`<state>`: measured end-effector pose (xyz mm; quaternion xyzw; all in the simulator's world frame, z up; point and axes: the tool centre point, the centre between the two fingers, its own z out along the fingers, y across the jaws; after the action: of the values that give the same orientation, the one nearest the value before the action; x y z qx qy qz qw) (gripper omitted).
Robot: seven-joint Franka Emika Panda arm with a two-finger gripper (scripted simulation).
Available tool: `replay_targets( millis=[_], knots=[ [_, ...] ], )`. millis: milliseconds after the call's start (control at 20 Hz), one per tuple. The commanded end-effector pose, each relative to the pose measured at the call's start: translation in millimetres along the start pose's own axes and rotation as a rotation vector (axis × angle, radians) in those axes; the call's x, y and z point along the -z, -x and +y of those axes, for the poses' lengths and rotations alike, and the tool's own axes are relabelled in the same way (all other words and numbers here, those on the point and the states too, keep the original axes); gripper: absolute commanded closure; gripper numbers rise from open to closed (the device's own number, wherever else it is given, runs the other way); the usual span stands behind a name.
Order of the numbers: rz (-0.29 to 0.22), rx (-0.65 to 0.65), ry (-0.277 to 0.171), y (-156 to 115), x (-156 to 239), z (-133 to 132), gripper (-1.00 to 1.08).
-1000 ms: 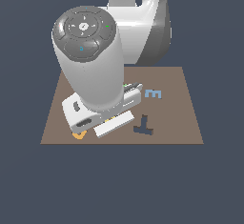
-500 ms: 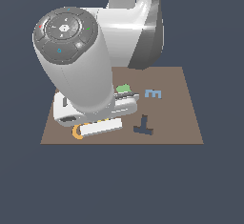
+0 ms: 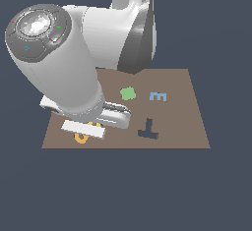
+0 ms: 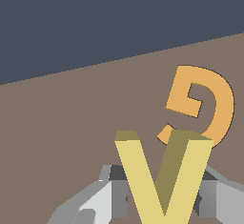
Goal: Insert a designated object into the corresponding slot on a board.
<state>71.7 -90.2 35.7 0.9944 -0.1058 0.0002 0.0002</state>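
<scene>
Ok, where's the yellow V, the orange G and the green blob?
yellow V (image 4: 164, 180): wrist view, on its front face.
orange G (image 4: 217, 106): wrist view, flat on the board.
green blob (image 3: 128, 93): exterior view, at its centre.

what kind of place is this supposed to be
Likely a simulated test scene, not a real room: a brown board floats in a flat grey void, bearing an orange G and a light-blue E, while the gripper holds a yellow V.
</scene>
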Motion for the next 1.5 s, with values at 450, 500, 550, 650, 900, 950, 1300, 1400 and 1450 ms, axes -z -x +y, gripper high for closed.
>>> replay_targets(
  millis=[450, 500, 550, 650, 900, 950, 1300, 1400, 1450],
  knots=[
    [0.001, -0.532, 0.000, 14.6, 1.9, 35.7, 1.08],
    [0.001, -0.578, 0.000, 16.8, 2.0, 38.3, 1.08],
    [0.001, -0.624, 0.000, 19.1, 2.1, 40.9, 1.08],
    [0.001, -0.715, 0.000, 24.1, 2.4, 45.6, 1.08],
    [0.001, -0.942, 0.000, 38.1, 3.0, 55.0, 1.08],
    [0.001, -0.986, 0.000, 41.1, 3.1, 56.5, 1.08],
    [0.000, -1.257, 0.001, 60.7, 3.8, 62.1, 1.08],
    [0.000, -1.319, 0.001, 65.3, 3.9, 62.5, 1.08],
    [0.000, -1.348, 0.001, 67.4, 4.0, 62.6, 1.08]
  ],
)
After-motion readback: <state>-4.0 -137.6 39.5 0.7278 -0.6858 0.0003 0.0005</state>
